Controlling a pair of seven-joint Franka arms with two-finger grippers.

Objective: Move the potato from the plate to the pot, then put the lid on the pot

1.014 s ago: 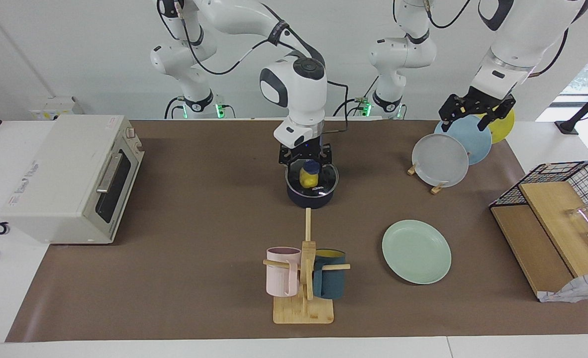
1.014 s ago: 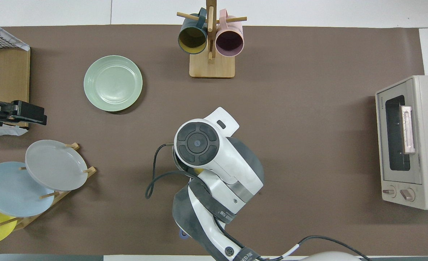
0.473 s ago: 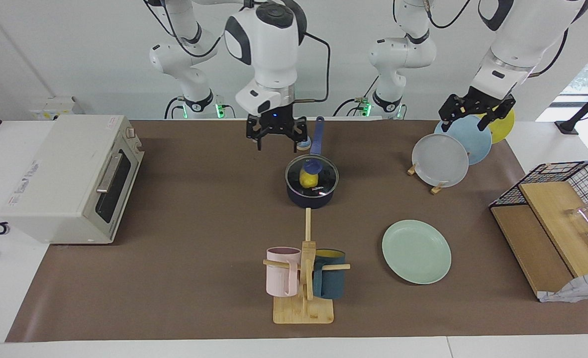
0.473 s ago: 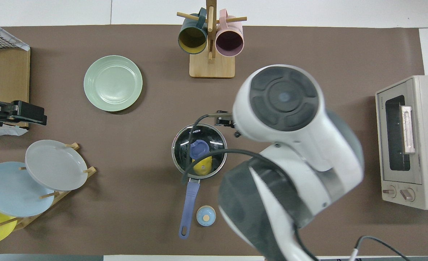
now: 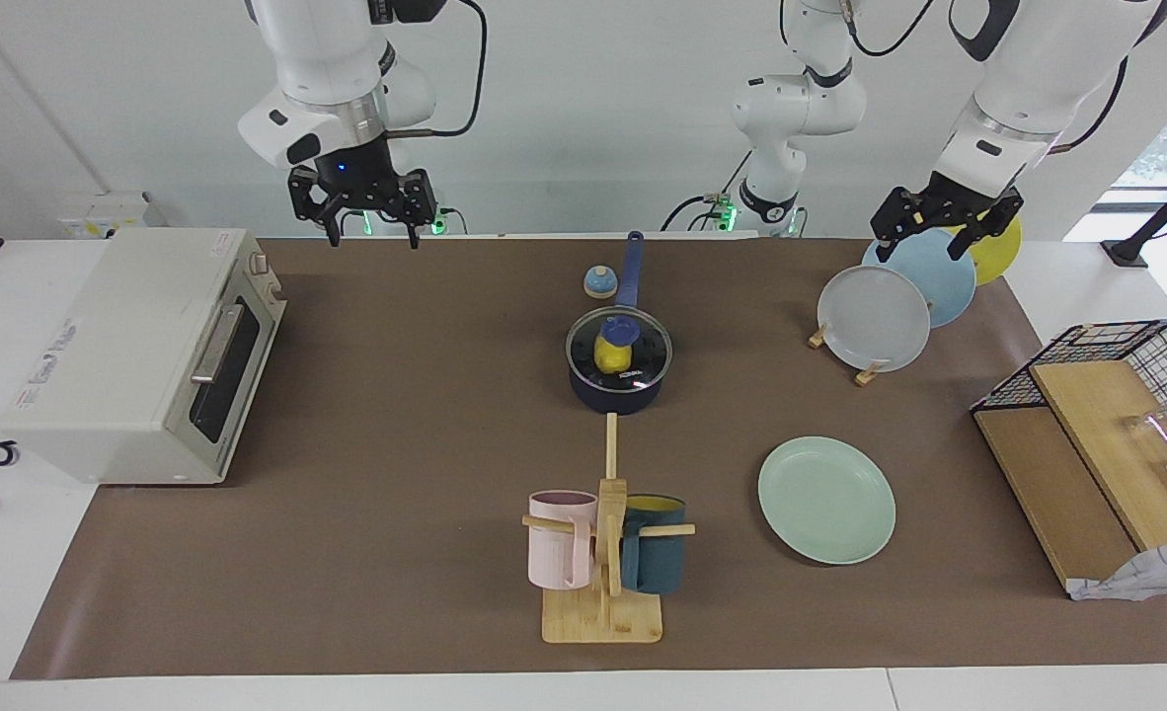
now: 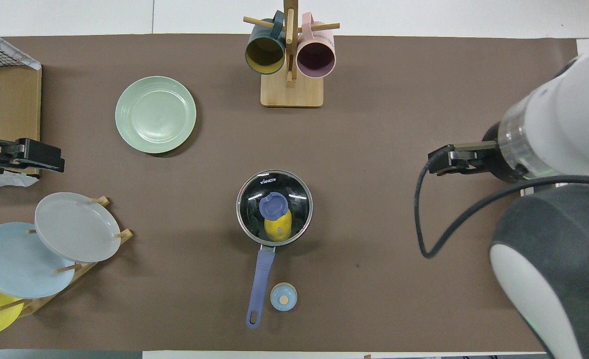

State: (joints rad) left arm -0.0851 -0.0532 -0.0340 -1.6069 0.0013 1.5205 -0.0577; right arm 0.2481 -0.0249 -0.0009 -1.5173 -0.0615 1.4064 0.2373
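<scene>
Facing view: lid (image 5: 619,343) covers pot (image 5: 615,390) at centre frame; right claw (image 5: 363,210) upper left, left claw (image 5: 945,222) upper right, both open, empty.

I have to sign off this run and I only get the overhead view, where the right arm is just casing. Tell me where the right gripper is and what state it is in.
Observer: The right gripper hangs high over the middle of the table's depth, beside the toaster oven, open and empty.
Operator: Now check the lid from the side.
Observer: The lid sits level on the rim of the pot, with no tilt showing.
Operator: Report the left gripper.
Observer: The left gripper hangs open and empty over the table, on the plate rack's side.
</scene>
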